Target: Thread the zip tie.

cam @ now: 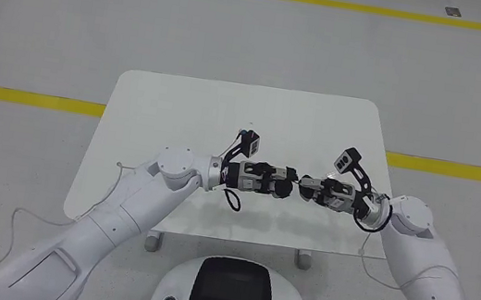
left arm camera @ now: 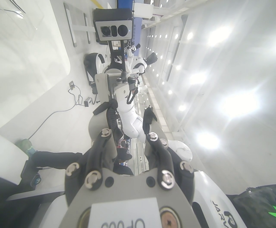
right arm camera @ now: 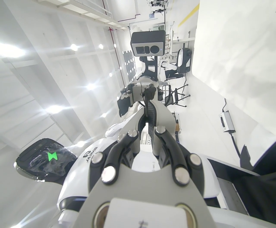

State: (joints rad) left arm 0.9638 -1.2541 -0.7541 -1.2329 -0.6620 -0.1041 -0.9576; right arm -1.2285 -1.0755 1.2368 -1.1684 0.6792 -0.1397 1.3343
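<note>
Meeting in mid-air above table [cam: 228, 111]: right gripper [right arm camera: 148, 101] pinched shut, seemingly on thin black zip tie [right arm camera: 141, 89]; left gripper [left arm camera: 126, 112] partly open opposite, likely aligned for threading.

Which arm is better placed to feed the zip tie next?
Likely right: the right gripper pinches a thin dark strip, apparently the zip tie, aimed at the left gripper, whose fingers stand apart.

My left arm [cam: 124, 212] and right arm [cam: 429, 263] bend inward in front of me, wrists level, the 2 tips nearly meeting. My left jaws stand apart; my right jaws are pressed together.
</note>
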